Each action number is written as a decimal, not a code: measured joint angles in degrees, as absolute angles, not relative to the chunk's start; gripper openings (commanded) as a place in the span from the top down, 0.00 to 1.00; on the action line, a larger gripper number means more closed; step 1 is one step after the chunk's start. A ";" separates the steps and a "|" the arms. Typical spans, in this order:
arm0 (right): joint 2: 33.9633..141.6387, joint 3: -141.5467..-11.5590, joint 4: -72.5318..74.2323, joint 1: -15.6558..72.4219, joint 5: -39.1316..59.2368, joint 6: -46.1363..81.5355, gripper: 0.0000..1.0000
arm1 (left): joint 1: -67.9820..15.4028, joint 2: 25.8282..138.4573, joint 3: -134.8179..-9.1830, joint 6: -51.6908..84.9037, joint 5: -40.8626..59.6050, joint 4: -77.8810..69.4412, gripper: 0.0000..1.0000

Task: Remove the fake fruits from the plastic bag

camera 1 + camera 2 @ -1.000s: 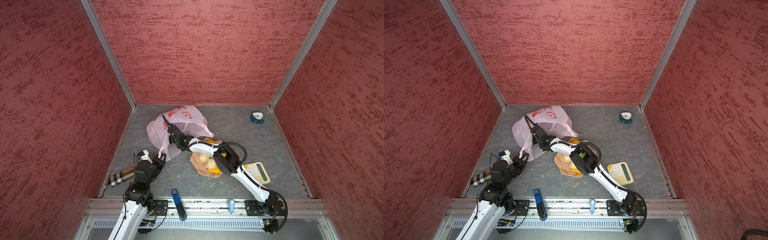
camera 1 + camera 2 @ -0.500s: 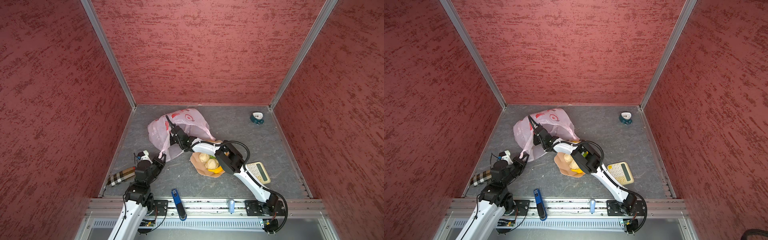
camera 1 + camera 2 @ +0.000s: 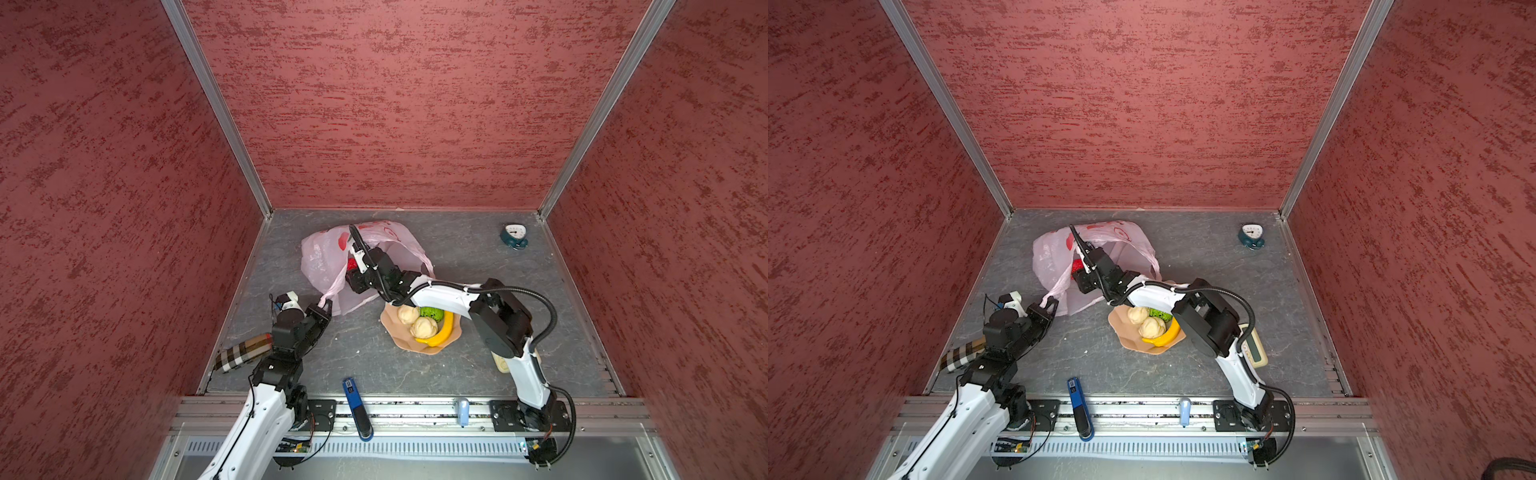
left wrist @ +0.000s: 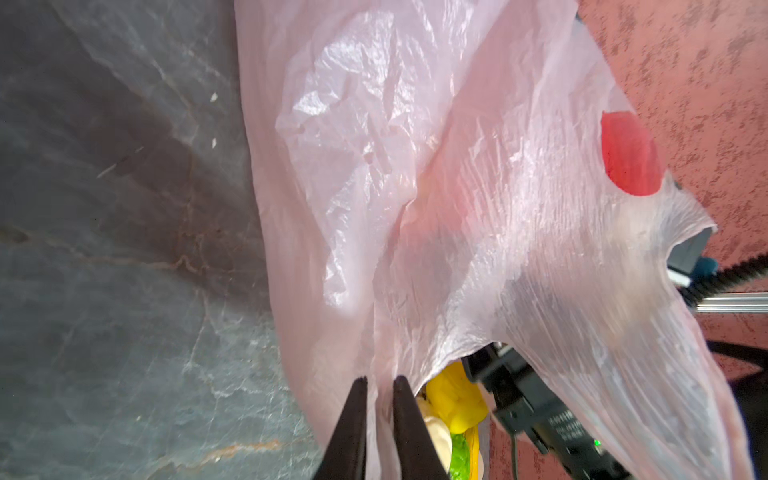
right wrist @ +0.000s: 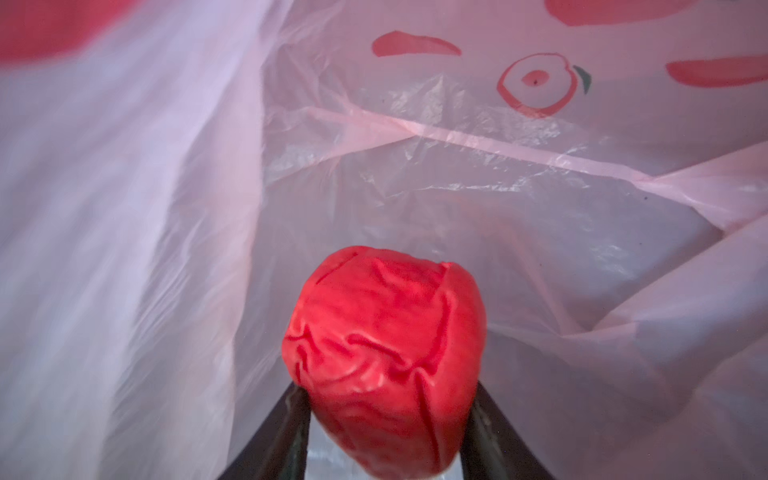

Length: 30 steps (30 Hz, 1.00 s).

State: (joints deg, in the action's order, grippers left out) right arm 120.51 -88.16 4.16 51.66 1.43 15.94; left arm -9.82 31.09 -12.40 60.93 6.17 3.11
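The pale-pink plastic bag (image 3: 322, 257) (image 3: 1052, 257) lies at the back left of the floor. My left gripper (image 3: 326, 305) (image 3: 1048, 305) (image 4: 380, 380) is shut on the bag's handle (image 4: 380, 399). My right gripper (image 3: 353, 276) (image 3: 1077, 276) (image 5: 386, 388) reaches inside the bag, shut on a red wrinkled fruit (image 5: 384, 353) (image 3: 352, 263) (image 3: 1076, 266). The peach bowl (image 3: 395, 338) (image 3: 1125, 338) beside the bag holds two beige balls (image 3: 424, 327) (image 3: 1152, 327), a green fruit (image 3: 430, 312) and a banana (image 3: 440, 334) (image 3: 1167, 334).
A small teal clock (image 3: 514, 237) stands at the back right. A calculator (image 3: 1252, 347) lies partly under the right arm. A plaid roll (image 3: 241, 351) is by the left wall and a blue tool (image 3: 355, 403) on the front rail. Red walls close three sides.
The right gripper has narrowed onto the red fruit and shifted a little to the right inside the bag. The left arm has moved slightly.
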 measured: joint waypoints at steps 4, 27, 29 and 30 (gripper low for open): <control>115.07 -84.18 2.72 51.81 2.24 15.20 0.77 | -9.80 35.90 -14.46 60.05 4.82 -1.41 0.85; 89.82 -65.41 -9.89 52.31 -3.03 15.22 0.79 | -6.55 73.84 -33.26 53.58 8.29 -26.28 0.85; 89.27 -64.82 -10.79 52.31 -3.42 15.44 0.79 | -6.35 76.71 -35.79 53.17 9.26 -27.66 0.85; 89.08 -64.40 -11.27 52.31 -3.62 15.64 0.79 | -6.26 78.06 -36.99 53.01 9.72 -28.18 0.85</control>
State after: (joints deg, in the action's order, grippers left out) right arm 89.08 -64.40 -11.27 52.31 -3.62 15.64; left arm -6.26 78.06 -36.99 53.01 9.72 -28.18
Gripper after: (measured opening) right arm 0.516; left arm 0.149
